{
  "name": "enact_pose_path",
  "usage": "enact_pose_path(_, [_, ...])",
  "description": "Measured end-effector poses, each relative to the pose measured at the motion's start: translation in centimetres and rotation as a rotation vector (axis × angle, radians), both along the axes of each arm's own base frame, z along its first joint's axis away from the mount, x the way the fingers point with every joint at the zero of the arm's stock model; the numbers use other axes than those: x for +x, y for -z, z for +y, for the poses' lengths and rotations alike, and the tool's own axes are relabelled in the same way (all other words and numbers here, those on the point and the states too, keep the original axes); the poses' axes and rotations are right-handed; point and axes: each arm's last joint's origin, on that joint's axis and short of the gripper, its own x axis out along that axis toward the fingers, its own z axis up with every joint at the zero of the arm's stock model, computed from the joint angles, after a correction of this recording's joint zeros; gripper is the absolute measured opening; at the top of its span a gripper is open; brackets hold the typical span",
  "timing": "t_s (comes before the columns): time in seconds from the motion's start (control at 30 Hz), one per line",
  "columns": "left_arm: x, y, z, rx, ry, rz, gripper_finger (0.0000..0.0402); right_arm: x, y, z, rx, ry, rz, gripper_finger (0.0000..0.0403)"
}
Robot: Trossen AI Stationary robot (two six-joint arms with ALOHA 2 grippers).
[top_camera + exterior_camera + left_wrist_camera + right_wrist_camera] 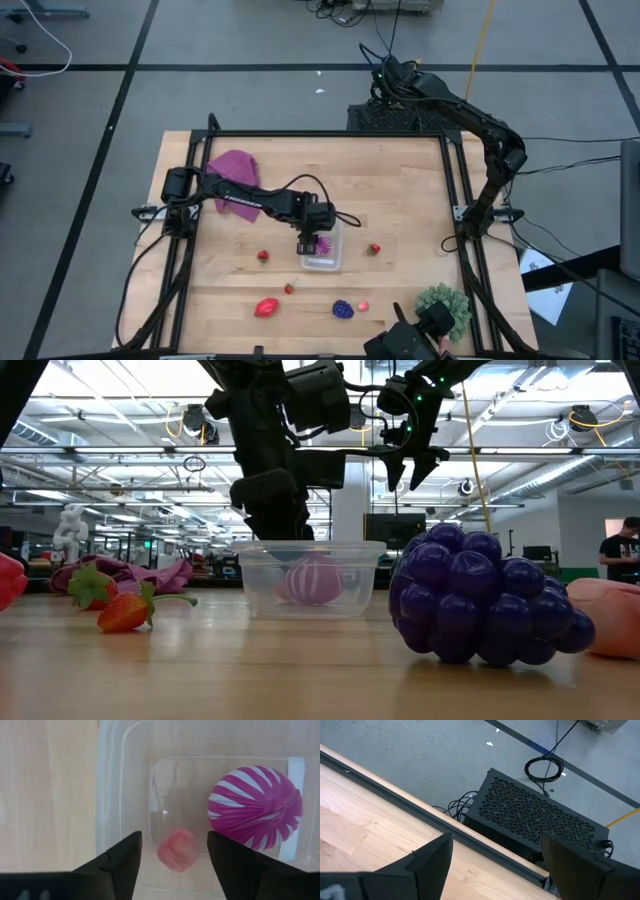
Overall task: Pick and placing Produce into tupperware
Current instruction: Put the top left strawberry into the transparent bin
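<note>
Two dark jointed arms, black cables, wedge-shaped fingers (pixel 120 865).

Clear tupperware (pixel 322 262) mid-table holds striped magenta fruit (pixel 256 805) + small pink piece (pixel 177 850); outside: 3 strawberries, red piece (pixel 266 307), purple grapes (pixel 343 309), pink bit nearby.

Beyond your wooden table (pixel 400 200) you have grey floor (pixel 250 40) crossed by dark lines, a perforated black box (pixel 535 815) just past its far edge, and bright ceiling lights (pixel 590 415) overhead.
</note>
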Motion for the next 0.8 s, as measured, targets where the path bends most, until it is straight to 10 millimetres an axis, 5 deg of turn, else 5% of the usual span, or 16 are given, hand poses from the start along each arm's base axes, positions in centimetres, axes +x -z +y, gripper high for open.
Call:
enact_pose_path(0.17, [0.3,-0.7,0.0,0.001,0.001,-0.003,0.0238,0.0,0.0,0.0,0.0,0.0,0.0,0.0293])
enact_pose_path(0.43, [1.0,-5.3,-1.0,0.024,0.044,0.033,0.0239,0.0,0.0,0.0,0.0,0.0,0.0,0.0293])
enact_pose_path(0.8, [-2.2,-9.4,-4.3,0.034,-0.086,0.249,0.0239,0.0,0.0,0.0,-0.001,-0.006,0.004,0.0293])
